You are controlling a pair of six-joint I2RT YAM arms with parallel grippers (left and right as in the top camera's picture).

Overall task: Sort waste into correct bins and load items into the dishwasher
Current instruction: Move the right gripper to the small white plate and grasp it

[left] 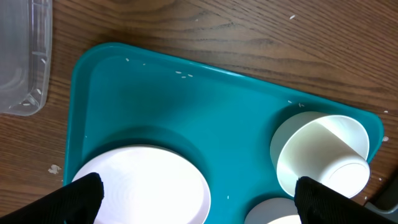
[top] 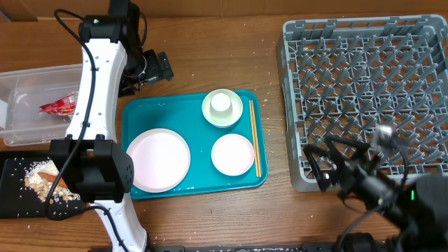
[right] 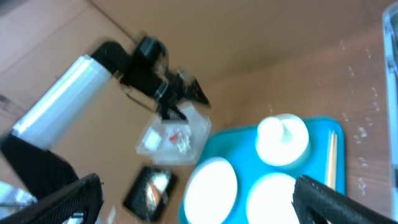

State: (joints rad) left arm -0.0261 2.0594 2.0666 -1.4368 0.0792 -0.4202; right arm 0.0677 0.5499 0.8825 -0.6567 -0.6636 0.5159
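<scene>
A teal serving tray (top: 140, 115) holds a large pale plate (top: 157, 159), a smaller plate (top: 232, 154), a bowl with a white cup (top: 222, 103) upside down in it, and wooden chopsticks (top: 255, 136) along its right side. The clear tub (top: 28, 87) at the left contains a red wrapper (top: 59, 105). Beige scraps and an orange stick (top: 49, 178) lie in the black tray (top: 14, 192). The grey dish rack (top: 371, 91) stands at the right. My left gripper (left: 202, 202) hovers open above the tray's far left part. My right gripper (right: 199, 202) is open, above the near part of the rack.
Crumbs dot the wooden table (top: 210, 49) around the teal tray. The left arm's white link (top: 94, 91) crosses above the clear tub and the black tray. The right arm (top: 392, 199) is raised at the front right corner. The right wrist view is blurred.
</scene>
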